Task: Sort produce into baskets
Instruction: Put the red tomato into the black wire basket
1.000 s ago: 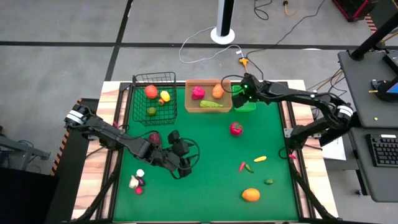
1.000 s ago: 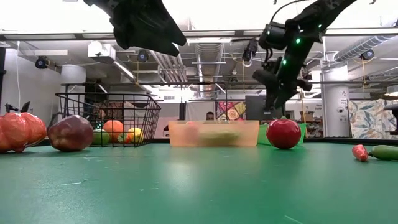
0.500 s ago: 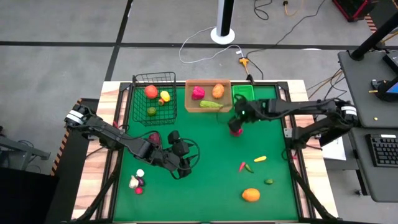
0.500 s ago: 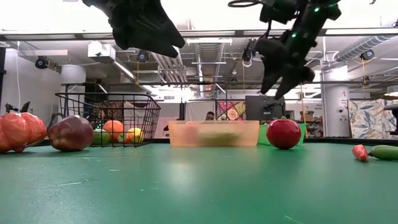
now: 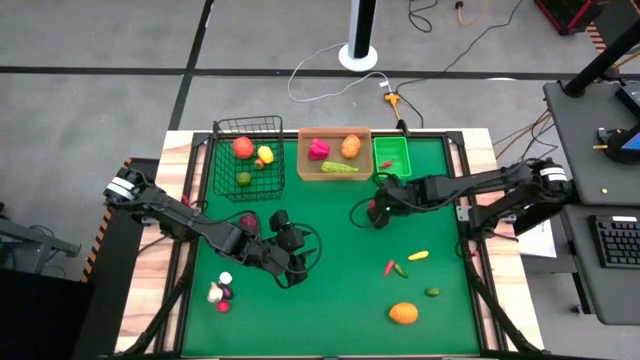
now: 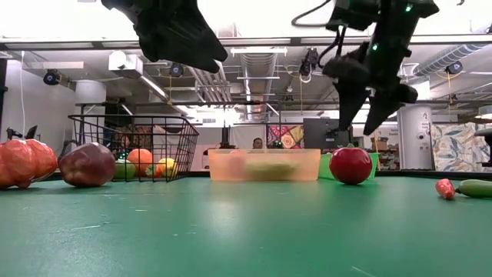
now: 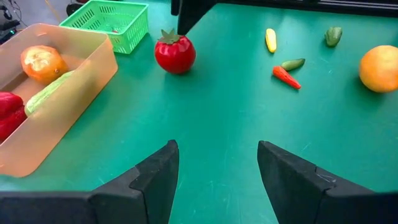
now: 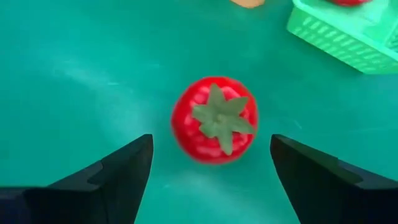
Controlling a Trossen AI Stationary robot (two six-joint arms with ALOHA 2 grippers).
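Right gripper [image 8: 211,180] spread wide above red tomato [image 8: 215,119], not touching; tomato on mat near green bin [image 5: 392,155]. Left gripper [image 7: 217,165] apart, empty, over mat mid-left.

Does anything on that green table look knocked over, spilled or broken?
Nothing stands out. The black wire basket, tan plastic tray and small green bin stand upright, and loose toy produce lies unsorted on the green mat, including a red tomato.

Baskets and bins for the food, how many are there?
3, along the table's far edge: a black wire-mesh basket on the left, a tan shallow plastic tray in the middle, a small bright green plastic bin on the right.
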